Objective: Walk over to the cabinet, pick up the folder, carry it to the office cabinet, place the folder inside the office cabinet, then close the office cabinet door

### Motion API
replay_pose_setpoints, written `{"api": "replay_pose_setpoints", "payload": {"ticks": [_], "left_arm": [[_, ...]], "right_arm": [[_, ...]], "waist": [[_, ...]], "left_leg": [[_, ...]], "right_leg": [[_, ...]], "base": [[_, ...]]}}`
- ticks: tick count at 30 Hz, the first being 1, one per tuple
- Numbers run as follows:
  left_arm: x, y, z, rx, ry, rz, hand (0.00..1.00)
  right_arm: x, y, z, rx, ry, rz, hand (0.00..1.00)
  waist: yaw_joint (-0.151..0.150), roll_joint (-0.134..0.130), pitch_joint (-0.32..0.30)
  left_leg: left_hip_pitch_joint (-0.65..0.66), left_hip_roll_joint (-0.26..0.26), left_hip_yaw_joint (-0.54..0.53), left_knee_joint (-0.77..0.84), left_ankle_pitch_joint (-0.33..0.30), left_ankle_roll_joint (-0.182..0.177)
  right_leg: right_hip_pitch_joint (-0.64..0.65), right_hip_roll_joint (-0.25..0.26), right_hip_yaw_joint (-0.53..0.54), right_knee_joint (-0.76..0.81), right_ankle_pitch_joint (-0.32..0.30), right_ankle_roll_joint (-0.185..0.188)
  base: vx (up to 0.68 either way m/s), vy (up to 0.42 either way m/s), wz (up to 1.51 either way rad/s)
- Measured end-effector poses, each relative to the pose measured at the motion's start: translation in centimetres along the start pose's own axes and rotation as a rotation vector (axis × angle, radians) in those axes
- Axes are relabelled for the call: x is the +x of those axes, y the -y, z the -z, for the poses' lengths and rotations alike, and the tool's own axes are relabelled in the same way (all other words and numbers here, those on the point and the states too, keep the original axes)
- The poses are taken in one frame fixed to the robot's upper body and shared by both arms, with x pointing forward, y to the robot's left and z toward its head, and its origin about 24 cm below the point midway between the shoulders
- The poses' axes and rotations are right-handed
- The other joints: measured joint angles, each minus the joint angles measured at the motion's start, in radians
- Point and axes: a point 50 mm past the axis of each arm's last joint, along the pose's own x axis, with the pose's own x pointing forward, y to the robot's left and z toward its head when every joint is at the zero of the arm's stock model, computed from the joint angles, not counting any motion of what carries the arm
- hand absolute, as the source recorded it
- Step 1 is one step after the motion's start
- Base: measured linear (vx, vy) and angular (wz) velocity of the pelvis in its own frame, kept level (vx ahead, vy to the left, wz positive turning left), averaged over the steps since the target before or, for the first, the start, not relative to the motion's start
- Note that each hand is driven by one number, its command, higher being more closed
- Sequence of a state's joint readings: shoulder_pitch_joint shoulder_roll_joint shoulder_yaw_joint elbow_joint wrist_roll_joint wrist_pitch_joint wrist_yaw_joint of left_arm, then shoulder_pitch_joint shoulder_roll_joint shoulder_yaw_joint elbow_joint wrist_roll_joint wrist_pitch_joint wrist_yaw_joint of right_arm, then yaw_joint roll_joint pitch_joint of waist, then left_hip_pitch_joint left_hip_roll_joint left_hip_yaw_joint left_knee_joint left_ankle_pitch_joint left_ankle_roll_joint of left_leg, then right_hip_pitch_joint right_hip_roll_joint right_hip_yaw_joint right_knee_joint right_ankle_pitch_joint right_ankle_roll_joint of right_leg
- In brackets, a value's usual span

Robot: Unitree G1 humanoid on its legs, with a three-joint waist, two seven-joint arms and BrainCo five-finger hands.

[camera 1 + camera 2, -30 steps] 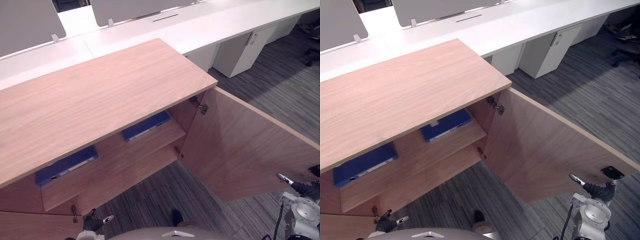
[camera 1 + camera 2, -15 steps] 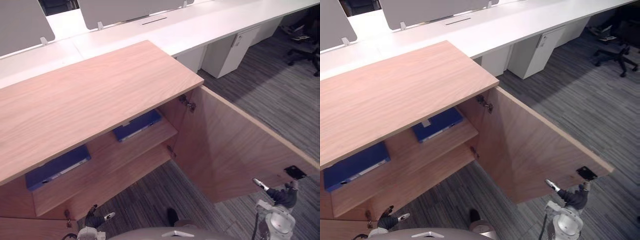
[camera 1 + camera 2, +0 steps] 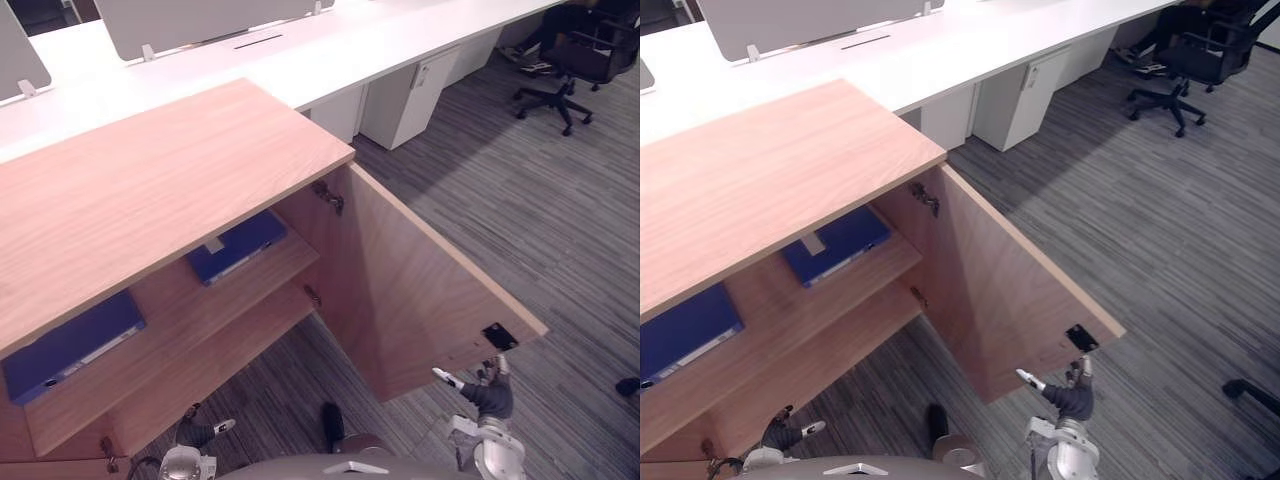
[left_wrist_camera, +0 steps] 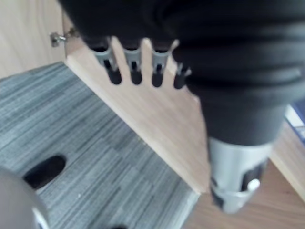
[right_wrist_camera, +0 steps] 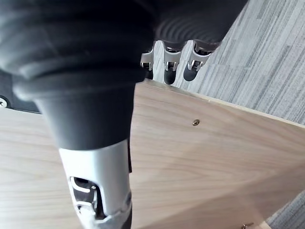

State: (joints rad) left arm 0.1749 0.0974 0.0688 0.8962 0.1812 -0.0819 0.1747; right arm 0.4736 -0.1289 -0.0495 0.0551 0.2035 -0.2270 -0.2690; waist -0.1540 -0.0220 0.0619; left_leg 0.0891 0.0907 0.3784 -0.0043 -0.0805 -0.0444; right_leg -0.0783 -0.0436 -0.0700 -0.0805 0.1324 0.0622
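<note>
Blue covers mark two folders lying flat on the upper shelf (image 3: 180, 325) of the office cabinet (image 3: 150, 170): the folder by the hinges (image 3: 237, 245) and the folder at the far left (image 3: 70, 345). Which one is the task's own I cannot tell; neither hand holds one. Judgement: board covers, stiff, smooth, light to moderate weight, not fragile. If one is handled again, take it across the spine or a long edge so the covers do not splay. With a folder inside, the item in hand is judged to be the door (image 3: 400, 290), a rigid wood panel on hinges (image 3: 328, 196), standing wide open. It should swing with little force. Best purchase is the free edge near the black latch plate (image 3: 496, 335), farthest from the hinges. The right hand (image 3: 487, 396) is at that upper free corner. Its wrist view shows the panel's edge between the thumb and the fingers (image 5: 167, 71), which read as straight, not wrapped round the wood. The left hand (image 3: 195, 432) hangs low before the cabinet's bottom board (image 4: 157, 129), fingers relaxed, empty. Surroundings: grey striped carpet (image 3: 560, 220), a long white desk (image 3: 300, 70) behind, a white pedestal unit (image 3: 405, 95) beneath it, and a black office chair (image 3: 560, 60) well apart. Nothing is seen in the door's swing path. Both folders sit back from the shelf's front edge, so they should not foul closure. Risk: the thumb caught between door and carcass.
</note>
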Motion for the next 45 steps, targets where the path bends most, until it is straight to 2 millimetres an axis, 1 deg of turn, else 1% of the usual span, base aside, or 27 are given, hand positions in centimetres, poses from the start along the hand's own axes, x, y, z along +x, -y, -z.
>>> {"api": "replay_pose_setpoints", "payload": {"ticks": [2, 3, 4, 5, 7, 8, 9, 10, 11, 12, 13, 14, 15, 17, 19, 21, 24, 25, 26, 27, 28, 32, 34, 35, 40, 42, 45], "left_arm": [[0.3, 0.1, -0.9, 0.003, 0.023, 0.003, 0.00], [0.4, 0.1, -1.2, 0.005, 0.032, 0.003, 0.00], [0.4, 0.3, -1.3, 0.006, 0.035, 0.004, 0.00], [0.5, 0.1, -1.6, 0.017, 0.047, -0.006, 0.00], [0.6, 0.0, -1.9, 0.020, 0.052, -0.012, 0.00], [0.6, 0.3, -2.0, 0.018, 0.056, -0.006, 0.00], [0.7, 0.6, -2.4, 0.015, 0.066, 0.002, 0.00], [0.6, 0.8, -2.5, 0.012, 0.066, 0.005, 0.00], [0.5, 1.0, -2.2, 0.008, 0.060, 0.009, 0.00], [0.5, 1.2, -2.3, 0.006, 0.060, 0.014, 0.00], [0.5, 1.4, -2.3, 0.008, 0.062, 0.019, 0.00], [0.4, 1.6, -2.3, 0.008, 0.060, 0.024, 0.00], [0.2, 1.5, -1.7, 0.008, 0.043, 0.023, 0.00], [0.2, 1.4, -1.7, -0.002, 0.043, 0.015, 0.00], [0.2, 1.4, -1.5, 0.000, 0.039, 0.012, 0.00], [0.2, 1.3, -1.5, 0.000, 0.039, 0.011, 0.00], [0.1, 1.4, -1.2, 0.002, 0.029, 0.012, 0.00], [0.1, 1.4, -1.1, 0.002, 0.028, 0.013, 0.00], [0.1, 1.4, -1.1, 0.003, 0.028, 0.014, 0.00], [0.1, 1.4, -1.1, 0.003, 0.028, 0.015, 0.00], [0.1, 1.3, -1.1, 0.004, 0.028, 0.020, 0.00], [0.2, 0.9, -1.0, 0.015, 0.026, 0.017, 0.00], [0.2, 0.6, -1.1, 0.024, 0.030, 0.015, 0.00], [0.3, 0.4, -1.2, 0.032, 0.034, 0.012, 0.00], [0.3, 0.3, -1.0, 0.032, 0.027, 0.014, 0.00], [0.3, 0.3, -0.4, 0.018, 0.001, 0.014, 0.00], [0.3, 0.0, -0.1, -0.005, -0.016, 0.001, 0.00]], "right_arm": [[-0.2, -0.9, 0.3, 0.002, -0.018, -0.044, 0.00], [-0.4, -1.8, 0.4, 0.003, -0.027, -0.093, 0.00], [-0.6, -2.2, 0.5, 0.001, -0.032, -0.123, 0.00], [-1.5, -3.7, 1.4, 0.005, -0.072, -0.209, 0.00], [-2.3, -5.9, 1.5, -0.007, -0.078, -0.347, 0.00], [-3.1, -7.8, 1.6, -0.018, -0.075, -0.468, 0.00], [-4.3, -9.7, 1.7, -0.031, -0.076, -0.590, 0.00], [-4.6, -10.6, 1.6, -0.034, -0.068, -0.641, 0.00], [-4.7, -11.9, 1.2, -0.038, -0.045, -0.701, 0.00], [-4.5, -12.9, 0.5, -0.039, -0.006, -0.745, 0.00], [-4.5, -13.3, 0.3, -0.040, 0.008, -0.757, 0.00], [-4.0, -14.0, -0.6, -0.046, 0.054, -0.784, 0.00], [-3.5, -14.3, -1.2, -0.048, 0.088, -0.791, 0.00], [-3.1, -14.2, -1.5, -0.072, 0.112, -0.782, 0.00], [-3.0, -14.0, -1.4, -0.088, 0.112, -0.775, 0.00], [-3.0, -13.7, -1.1, -0.114, 0.104, -0.768, 0.00], [-2.1, -12.4, 0.1, -0.165, 0.063, -0.698, 0.00], [-1.4, -11.4, 0.5, -0.178, 0.041, -0.640, 0.00], [-0.7, -10.2, 1.0, -0.196, 0.013, -0.576, 0.00], [-0.3, -9.5, 1.3, -0.211, 0.000, -0.542, 0.00], [0.5, -7.6, 2.4, -0.256, -0.052, -0.448, 0.00], [1.3, -5.2, 4.6, -0.294, -0.171, -0.334, 0.00], [1.2, -4.4, 5.9, -0.326, -0.235, -0.305, 0.00], [1.1, -4.1, 7.0, -0.348, -0.294, -0.297, 0.00], [0.6, -3.0, 9.7, -0.384, -0.448, -0.270, 0.00], [0.1, -2.6, 10.6, -0.398, -0.507, -0.262, 0.00], [-0.1, -1.9, 11.1, -0.394, -0.549, -0.229, 0.00]], "waist": [[0.017, -0.004, 0.001], [0.027, -0.001, 0.001], [0.031, 0.019, 0.006], [0.034, -0.018, 0.001], [0.052, -0.019, 0.002], [0.060, -0.024, 0.004], [0.073, -0.021, 0.006], [0.077, -0.018, 0.006], [0.087, 0.003, 0.014], [0.093, -0.017, 0.010], [0.095, -0.016, 0.007], [0.105, -0.017, 0.006], [0.116, -0.018, 0.007], [0.123, -0.021, 0.006], [0.121, -0.027, 0.002], [0.121, -0.031, 0.001], [0.121, -0.041, -0.005], [0.121, -0.040, -0.006], [0.120, -0.046, -0.010], [0.120, -0.046, -0.010], [0.120, -0.046, -0.012], [0.124, -0.043, -0.015], [0.119, -0.042, -0.015], [0.121, -0.041, -0.015], [0.130, -0.036, -0.018], [0.129, -0.030, -0.022], [0.135, -0.027, -0.024]], "left_leg": [[-0.004, 0.003, -0.019, -0.005, 0.007, 0.000], [-0.004, 0.012, -0.026, -0.016, 0.013, 0.002], [-0.010, 0.028, -0.033, -0.019, 0.014, 0.001], [-0.011, 0.028, -0.055, -0.019, 0.032, -0.012], [-0.016, 0.035, -0.072, -0.035, 0.052, -0.020], [-0.022, 0.041, -0.080, -0.046, 0.065, -0.022], [-0.027, 0.048, -0.085, -0.052, 0.073, -0.021], [-0.032, 0.055, -0.092, -0.052, 0.075, -0.019], [-0.043, 0.071, -0.116, -0.054, 0.082, -0.024], [-0.034, 0.056, -0.136, -0.073, 0.106, -0.030], [-0.035, 0.055, -0.137, -0.079, 0.111, -0.027], [-0.035, 0.055, -0.138, -0.073, 0.116, -0.028], [-0.037, 0.050, -0.138, -0.075, 0.116, -0.027], [-0.041, 0.040, -0.147, -0.080, 0.118, -0.027], [-0.040, 0.022, -0.159, -0.081, 0.119, -0.022], [-0.041, 0.014, -0.160, -0.081, 0.117, -0.017], [-0.042, -0.007, -0.166, -0.081, 0.109, -0.003], [-0.042, -0.017, -0.174, -0.081, 0.105, 0.003], [-0.041, -0.029, -0.183, -0.081, 0.102, 0.007], [-0.041, -0.033, -0.186, -0.081, 0.101, 0.009], [-0.033, -0.045, -0.191, -0.081, 0.093, 0.016], [-0.030, -0.057, -0.195, -0.080, 0.090, 0.023], [-0.027, -0.064, -0.206, -0.075, 0.089, 0.022], [-0.020, -0.066, -0.213, -0.074, 0.086, 0.022], [-0.017, -0.072, -0.244, -0.074, 0.086, 0.024], [-0.014, -0.075, -0.262, -0.075, 0.089, 0.029], [0.001, -0.078, -0.274, -0.081, 0.094, 0.036]], "right_leg": [[-0.007, 0.010, 0.004, 0.000, -0.003, 0.000], [-0.011, 0.021, 0.004, -0.003, -0.022, 0.014], [-0.011, 0.034, 0.005, 0.004, -0.032, 0.012], [-0.005, 0.037, 0.013, 0.021, -0.032, -0.017], [-0.002, 0.051, -0.002, 0.006, -0.031, -0.016], [-0.005, 0.059, -0.004, 0.000, -0.033, -0.016], [-0.008, 0.068, -0.004, 0.000, -0.047, -0.008], [-0.008, 0.074, -0.005, 0.000, -0.064, 0.003], [-0.009, 0.086, -0.002, 0.007, -0.074, -0.007], [-0.002, 0.080, -0.020, 0.005, -0.069, -0.017], [-0.003, 0.075, -0.029, 0.005, -0.069, -0.017], [-0.002, 0.072, -0.030, 0.007, -0.069, -0.017], [-0.002, 0.068, -0.030, 0.008, -0.069, -0.017], [0.004, 0.060, -0.030, 0.010, -0.069, -0.017], [0.008, 0.042, -0.030, 0.012, -0.069, -0.016], [0.008, 0.034, -0.030, 0.013, -0.069, -0.016], [0.011, 0.012, -0.030, 0.017, -0.066, -0.011], [0.013, 0.002, -0.029, 0.018, -0.060, -0.002], [0.016, -0.008, -0.030, 0.022, -0.056, 0.001], [0.018, -0.012, -0.029, 0.024, -0.052, 0.001], [0.030, -0.024, -0.030, 0.025, -0.034, 0.010], [0.040, -0.036, -0.037, 0.019, -0.033, 0.010], [0.052, -0.040, -0.051, 0.015, -0.037, 0.016], [0.065, -0.042, -0.056, 0.011, -0.038, 0.016], [0.083, -0.051, -0.088, 0.013, -0.047, 0.022], [0.086, -0.055, -0.106, 0.033, -0.060, 0.023], [0.095, -0.059, -0.114, 0.059, -0.076, 0.021]], "base": [[-0.10, -0.076, -0.14], [-0.07, -0.070, -0.06], [-0.02, -0.077, 0.14], [0.00, -0.071, 0.20], [-0.02, -0.087, 0.23], [-0.06, -0.120, 0.22], [-0.05, -0.109, 0.19], [-0.05, -0.087, 0.27], [-0.04, -0.034, 0.54], [-0.05, -0.020, 0.61], [-0.04, 0.012, 0.60], [-0.01, 0.025, 0.32], [0.00, 0.037, 0.22], [-0.01, 0.062, 0.14], [0.03, 0.098, 0.18], [0.05, 0.078, 0.07], [0.09, 0.087, 0.10], [0.09, 0.085, 0.20], [0.10, 0.084, 0.23], [0.13, 0.101, 0.33], [0.11, 0.078, 0.24], [0.11, 0.054, 0.10], [0.09, 0.018, 0.18], [0.07, 0.007, 0.17], [-0.01, -0.004, 0.19], [-0.06, -0.013, 0.26], [-0.08, -0.010, 0.18]]}}
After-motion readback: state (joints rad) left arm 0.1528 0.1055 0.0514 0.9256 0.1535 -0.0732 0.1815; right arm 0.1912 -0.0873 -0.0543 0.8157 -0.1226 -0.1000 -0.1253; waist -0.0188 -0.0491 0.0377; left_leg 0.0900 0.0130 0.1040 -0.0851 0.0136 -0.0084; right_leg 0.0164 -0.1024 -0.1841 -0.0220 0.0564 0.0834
